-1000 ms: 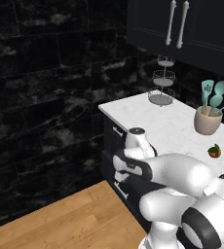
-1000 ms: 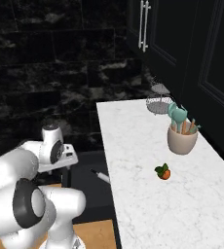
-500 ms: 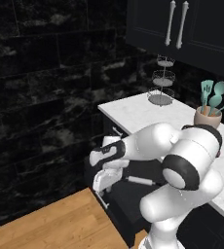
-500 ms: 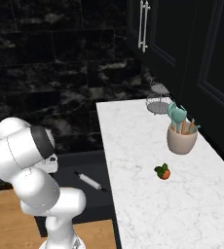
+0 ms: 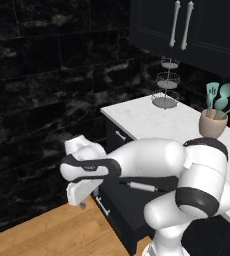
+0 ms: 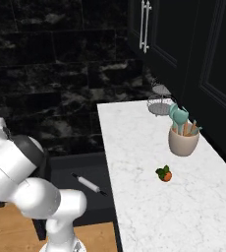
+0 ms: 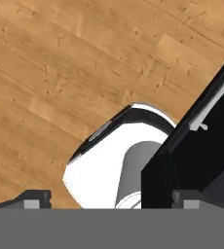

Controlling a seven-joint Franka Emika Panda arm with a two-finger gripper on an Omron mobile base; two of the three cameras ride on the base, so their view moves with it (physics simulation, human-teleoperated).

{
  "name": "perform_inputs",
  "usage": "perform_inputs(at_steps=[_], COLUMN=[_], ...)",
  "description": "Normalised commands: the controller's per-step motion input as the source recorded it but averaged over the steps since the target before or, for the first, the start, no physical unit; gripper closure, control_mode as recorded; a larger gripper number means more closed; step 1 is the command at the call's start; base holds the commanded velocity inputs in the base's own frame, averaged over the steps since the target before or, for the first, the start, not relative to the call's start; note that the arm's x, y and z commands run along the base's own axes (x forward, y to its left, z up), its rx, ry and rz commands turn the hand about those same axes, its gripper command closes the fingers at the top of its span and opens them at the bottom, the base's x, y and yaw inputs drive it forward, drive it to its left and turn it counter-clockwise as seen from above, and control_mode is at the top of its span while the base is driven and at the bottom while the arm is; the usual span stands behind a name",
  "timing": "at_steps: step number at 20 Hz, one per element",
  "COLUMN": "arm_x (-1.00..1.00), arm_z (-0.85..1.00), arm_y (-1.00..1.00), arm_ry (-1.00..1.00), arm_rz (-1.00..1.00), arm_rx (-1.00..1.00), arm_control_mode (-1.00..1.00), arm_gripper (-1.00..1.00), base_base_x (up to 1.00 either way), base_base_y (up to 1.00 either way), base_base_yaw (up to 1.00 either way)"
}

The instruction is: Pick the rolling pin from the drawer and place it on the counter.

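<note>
- The rolling pin (image 6: 88,184) lies slantwise inside the open drawer (image 6: 66,166), white barrel with dark handle tips, untouched.
- The gripper (image 5: 82,192) hangs outside the drawer front, above the wooden floor (image 7: 60,63); its jaws are spread apart and hold nothing.
- The white arm crosses over the drawer.
- On the counter (image 6: 134,147) stand a beige utensil pot (image 6: 183,140) with teal spatulas (image 5: 218,97), a small red fruit (image 6: 165,173) and a wire tiered stand (image 5: 166,90).

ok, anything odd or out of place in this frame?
Nothing spilled or damaged. The drawer stands open with the rolling pin lying diagonally inside, untouched. The pincer hangs out past the drawer front, above the wood floor, holding nothing.
</note>
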Motion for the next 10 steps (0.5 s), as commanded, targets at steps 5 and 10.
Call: perform_inputs(at_steps=[5, 10], arm_x=[-0.01, 0.10], arm_z=[0.95, 0.17], arm_y=[-0.70, -1.00], arm_ry=[-0.18, -0.12], arm_rz=[0.08, 0.16], arm_rx=[-0.02, 0.09], arm_control_mode=[-1.00, -1.00], arm_gripper=[-1.00, -1.00], base_base_x=[0.00, 0.00], base_base_y=[0.00, 0.00], base_base_yaw=[0.00, 0.00])
